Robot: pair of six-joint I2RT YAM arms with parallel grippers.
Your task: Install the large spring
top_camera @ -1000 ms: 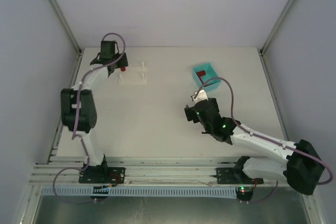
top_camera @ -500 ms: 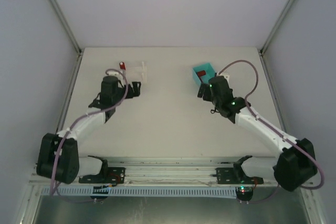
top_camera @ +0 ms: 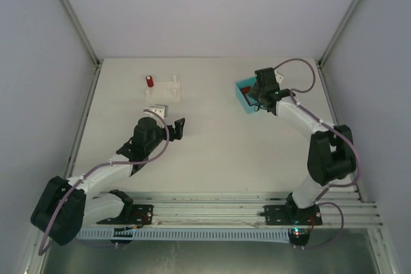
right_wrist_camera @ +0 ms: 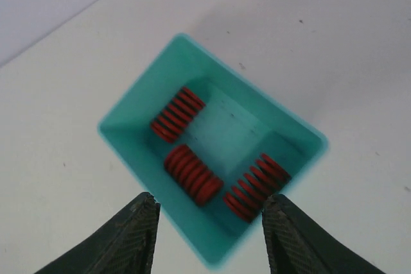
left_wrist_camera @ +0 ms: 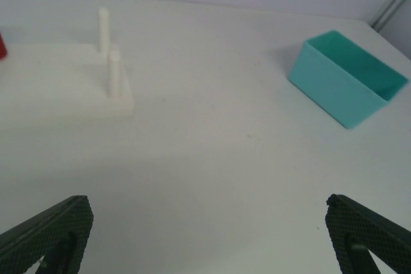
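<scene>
Three red springs lie in the teal bin [right_wrist_camera: 141,158]: one at the back [right_wrist_camera: 178,115], a thicker one in the middle [right_wrist_camera: 192,173] and one on the right [right_wrist_camera: 257,186]. My right gripper [right_wrist_camera: 209,232] hangs just above the bin's near corner, open, with nothing between its fingers [right_wrist_camera: 122,235]. From above, it [top_camera: 260,93] covers part of the bin [top_camera: 244,91]. The white peg base [left_wrist_camera: 64,94] carries three bare pegs [left_wrist_camera: 115,72]; a red spring [top_camera: 149,81] stands at its left end. My left gripper [top_camera: 174,128] is wide open, short of the base and holding nothing.
Grey enclosure walls close in the table on the left, right and back. The aluminium rail [top_camera: 205,210] with both arm bases runs along the near edge. The right arm's cable [top_camera: 302,68] loops to the right of the bin.
My left gripper let go and drew back from the peg base toward the near side, leaving the red spring there. My right gripper swung out over the bin and its jaws narrowed.
</scene>
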